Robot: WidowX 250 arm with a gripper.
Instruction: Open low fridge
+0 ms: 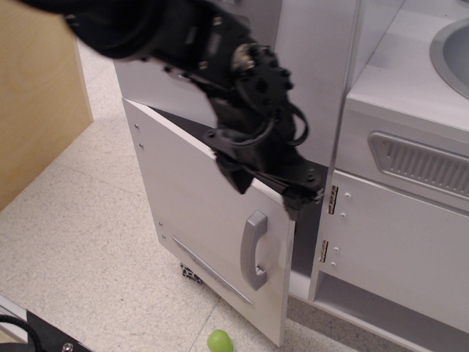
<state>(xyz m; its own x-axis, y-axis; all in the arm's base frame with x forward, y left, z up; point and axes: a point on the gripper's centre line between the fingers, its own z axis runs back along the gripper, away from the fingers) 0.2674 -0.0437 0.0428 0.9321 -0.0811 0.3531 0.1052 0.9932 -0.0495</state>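
Speckled pale floor runs under a white toy kitchen, no tabletop in sight, and the low fridge (pixel 209 220) sits at its base with the door swung partly out, free edge toward the viewer's right. The claw (pixel 297 196) hangs just above that edge; I cannot tell how wide it stands. Its silver handle (pixel 253 249) runs vertically, below and left of the claw.

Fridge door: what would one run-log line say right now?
low fridge door: ajar | handle: free | end effector: at door's top corner, state unclear | green ball: on floor
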